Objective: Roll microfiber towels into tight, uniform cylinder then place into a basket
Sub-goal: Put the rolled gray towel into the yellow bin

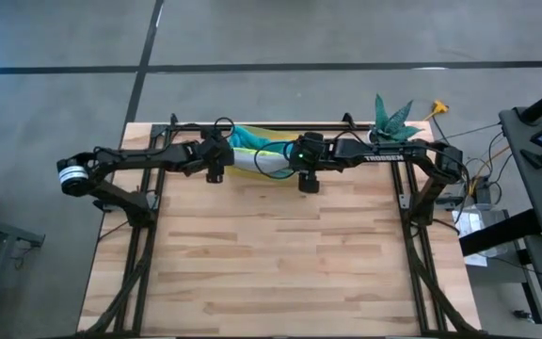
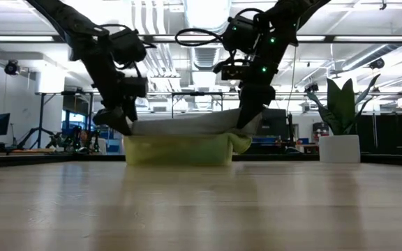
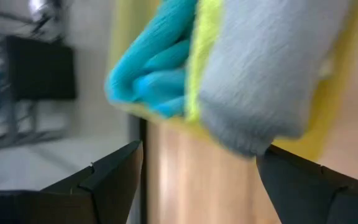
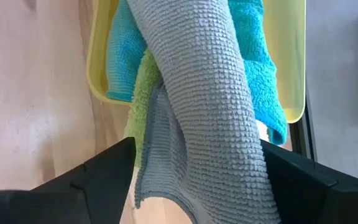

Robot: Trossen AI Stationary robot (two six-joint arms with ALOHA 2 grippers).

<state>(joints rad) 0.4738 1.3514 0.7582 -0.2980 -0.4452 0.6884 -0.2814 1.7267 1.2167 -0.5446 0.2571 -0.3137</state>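
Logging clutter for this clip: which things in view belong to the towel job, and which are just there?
Job:
grey towel
teal towel
green towel
basket
left claw, open
right claw, open

Just there:
potted plant

Nubby grey cloth towel (image 4: 197, 93), glossy yellow plastic basket (image 4: 294, 56) (translucent), matt wood tbl (image 1: 280, 254)

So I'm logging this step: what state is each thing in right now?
Grey towel: rolled, lying on top of the others in the basket.
Teal towel: in the basket, under the grey one.
Lime green towel: in the basket, spilling over its rim.
Basket: upright at the table's far edge, holding towels.
Left pincer: open, empty, above the basket.
Right pincer: open, empty, above the basket.
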